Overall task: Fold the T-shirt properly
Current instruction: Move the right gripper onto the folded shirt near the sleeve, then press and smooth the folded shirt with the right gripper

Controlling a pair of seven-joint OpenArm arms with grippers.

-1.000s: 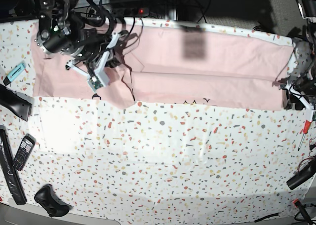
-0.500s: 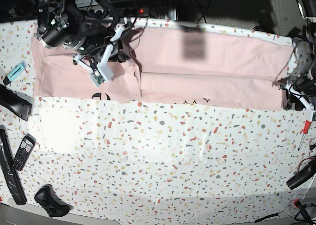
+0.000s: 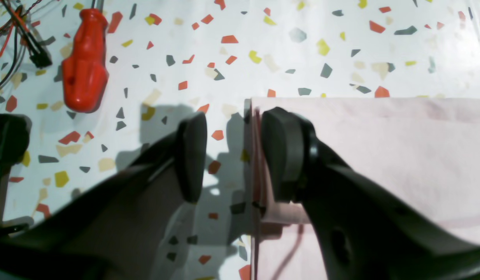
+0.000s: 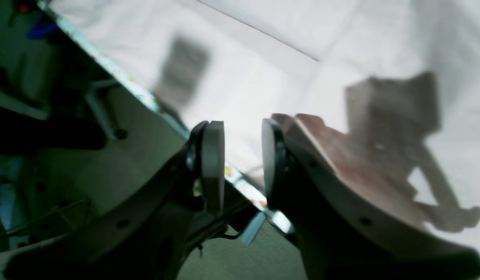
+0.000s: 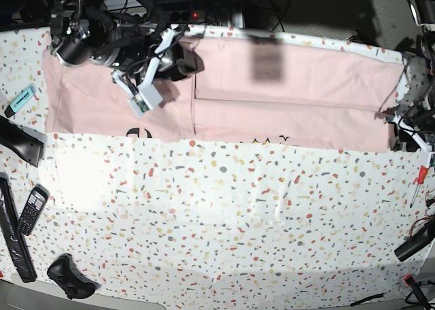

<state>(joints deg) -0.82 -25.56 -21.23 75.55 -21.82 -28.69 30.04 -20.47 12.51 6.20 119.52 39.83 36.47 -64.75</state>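
**Shirt lies as a long band across the far side; each arm sits at one end**

Nearest the base camera is bare speckled table [image 5: 224, 215]; the T-shirt [image 5: 285, 96] begins beyond it, at twelve o'clock, as a long pink band with its long axis running nine to three.

At the three o'clock end, the left gripper [image 3: 232, 155] straddles the shirt's short edge: one finger is over the cloth, the other over the table, and the jaws stand apart with nothing pinched. A red screwdriver [image 3: 84, 62] lies near, at ten o'clock in the wrist view.

Farther off, toward eleven o'clock, the right gripper [image 5: 187, 62] hangs above the shirt near a lengthwise crease. Its jaws are parted and empty in the wrist view, with cloth off to their right.

I judge the left arm is closer to a grip: its edge lies between the jaws.
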